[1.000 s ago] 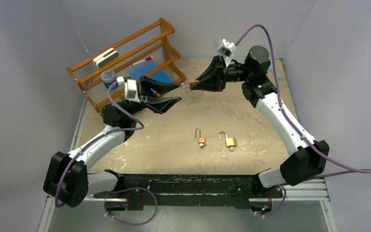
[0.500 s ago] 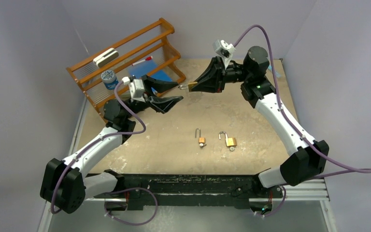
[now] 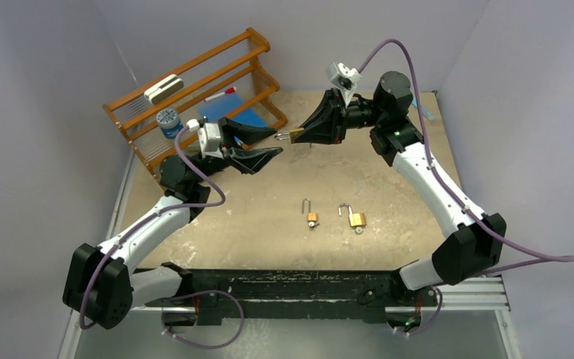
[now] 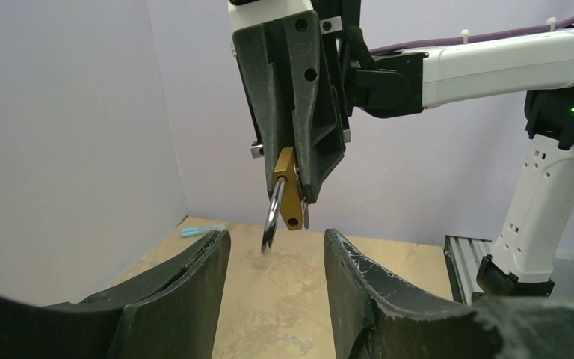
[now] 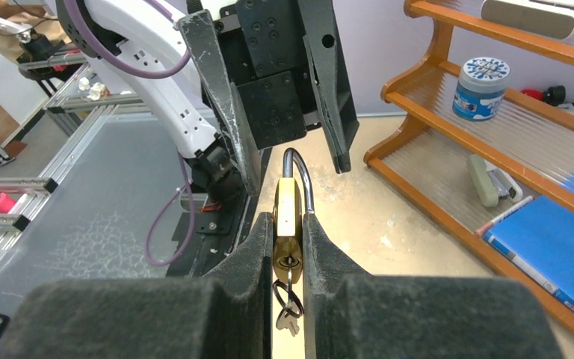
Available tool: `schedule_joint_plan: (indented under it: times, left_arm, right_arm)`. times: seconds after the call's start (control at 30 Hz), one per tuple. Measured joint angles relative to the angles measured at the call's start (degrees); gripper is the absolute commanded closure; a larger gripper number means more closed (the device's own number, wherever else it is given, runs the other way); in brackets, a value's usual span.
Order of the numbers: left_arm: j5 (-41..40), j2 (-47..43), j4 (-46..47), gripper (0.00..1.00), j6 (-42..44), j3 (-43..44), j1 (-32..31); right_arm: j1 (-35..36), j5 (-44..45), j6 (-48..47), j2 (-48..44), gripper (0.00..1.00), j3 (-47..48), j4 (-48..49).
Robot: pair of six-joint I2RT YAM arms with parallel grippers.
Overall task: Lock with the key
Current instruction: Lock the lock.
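Observation:
My right gripper (image 3: 304,134) is shut on a brass padlock (image 3: 296,134) and holds it in the air above the far table. In the right wrist view the padlock (image 5: 287,212) sits between the fingers (image 5: 250,254) with its steel shackle open and pointing away; a key with a ring (image 5: 287,288) is in its keyhole. My left gripper (image 3: 269,146) is open and empty, facing the padlock from the left, a short gap away. In the left wrist view the padlock (image 4: 290,196) hangs just beyond my open gripper (image 4: 276,250).
Two more open brass padlocks (image 3: 311,215) (image 3: 355,218) lie on the table in the middle. A wooden rack (image 3: 194,90) stands at the back left with a blue book (image 3: 228,112), a round tin (image 3: 168,120) and a stapler. A light blue pen (image 4: 202,230) lies by the far wall.
My right gripper has moved slightly left with the padlock. My left arm shifted slightly a second ago and has hardly moved in the last half second.

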Motion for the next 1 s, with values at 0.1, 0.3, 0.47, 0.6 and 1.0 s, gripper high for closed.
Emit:
schedule_joint_plan:
  times: [0.1,0.3,0.47,0.6,1.0]
  left_arm:
    - [0.1,0.3,1.0,0.67,-0.7,0.0,0.0]
    - [1.3,1.2,2.5,1.0,-2.3,0.1,0.0]
    - [2.1,1.8,2.6,1.0,-2.8,0.6,0.1]
    - [2.7,2.1,2.5,1.0,-3.3,0.9,0.3]
    - [2.5,2.6,2.3,1.0,-3.7,2.0,1.2]
  right_arm:
    - [0.3,0.0,0.0,0.7,1.0,0.0,0.0]
    - [0.7,-0.3,0.0,1.3,1.0,0.0,-0.1]
    - [0.7,-0.6,-0.2,1.3,1.0,0.0,-0.2]
    - [0.7,-0.3,-2.2,1.3,1.0,0.3,-1.6]
    - [2.1,4.3,-8.2,0.2,1.0,0.3,-2.9]
